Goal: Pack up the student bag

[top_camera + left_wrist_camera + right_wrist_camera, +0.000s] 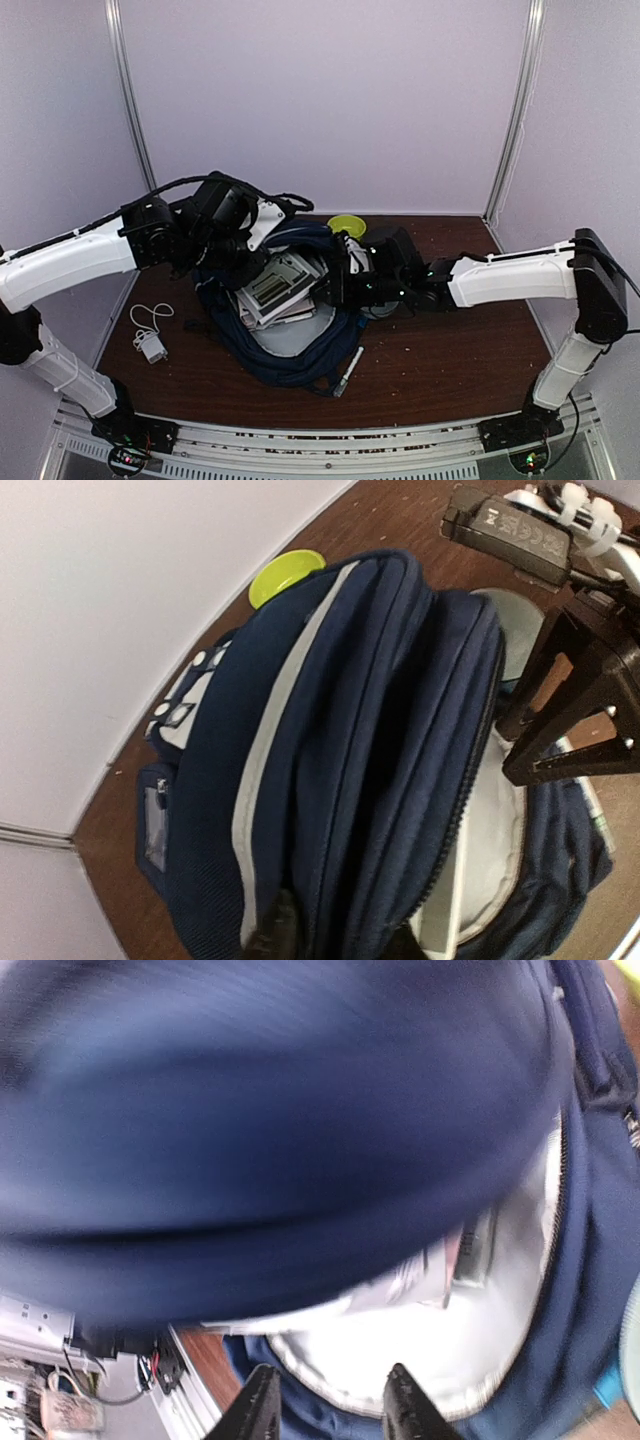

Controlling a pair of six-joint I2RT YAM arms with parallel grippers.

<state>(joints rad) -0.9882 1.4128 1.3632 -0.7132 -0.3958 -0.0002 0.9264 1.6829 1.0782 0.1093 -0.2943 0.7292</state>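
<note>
The blue student bag (pixel 270 360) with a white stripe lies open in the middle of the brown table (pixel 450 350), books (pixel 275 285) inside; the left pincer (pixel 335 940) pinches its cloth; the right pincer (pixel 330 1405) is a bit apart, grip unclear; white walls (pixel 330 100) around.

A dark brown wooden desk (pixel 450 350) stretches out before me. On its far side, near the pale back wall (pixel 320 100), I see a small lime-green round bowl (pixel 346 224). Off to my left lies a white boxy charger (pixel 152 347), its thin white cord (pixel 150 318) looped just beyond it. Nearer the front edge a slim white pen-like stick (pixel 350 368) rests at a slant.
</note>
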